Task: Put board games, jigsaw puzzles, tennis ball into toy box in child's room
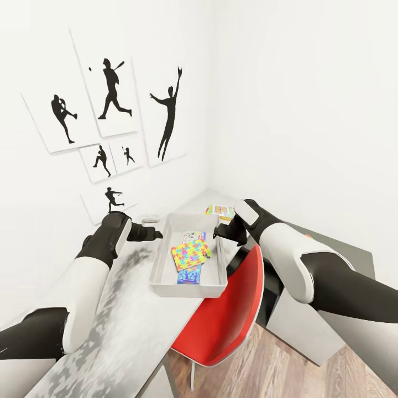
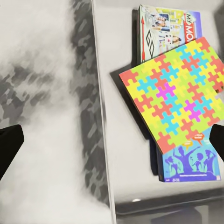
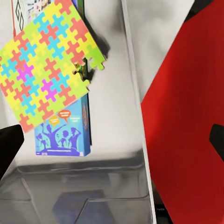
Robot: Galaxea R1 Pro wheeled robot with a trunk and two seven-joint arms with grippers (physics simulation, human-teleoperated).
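The light grey toy box (image 1: 161,260) stands on the table (image 1: 110,331). A multicoloured jigsaw puzzle (image 1: 190,254) (image 2: 175,93) (image 3: 44,65) lies inside it, tilted over a blue board game (image 1: 189,275) (image 2: 189,163) (image 3: 63,135) and a second printed board game (image 1: 193,236) (image 2: 168,28). Another colourful board game (image 1: 220,210) lies on the table beyond the box. My left gripper (image 1: 157,235) (image 2: 112,144) hangs open over the box's left wall. My right gripper (image 1: 218,234) (image 3: 112,142) hangs open over its right rim, empty. The tennis ball and the bed are out of view.
A red chair (image 1: 226,309) (image 3: 186,116) is tucked against the table right beside the box, under my right arm. A small grey object (image 1: 149,219) lies near the wall behind the left gripper. The lower dark wing (image 1: 354,254) extends right. Wood floor (image 1: 276,370) lies below.
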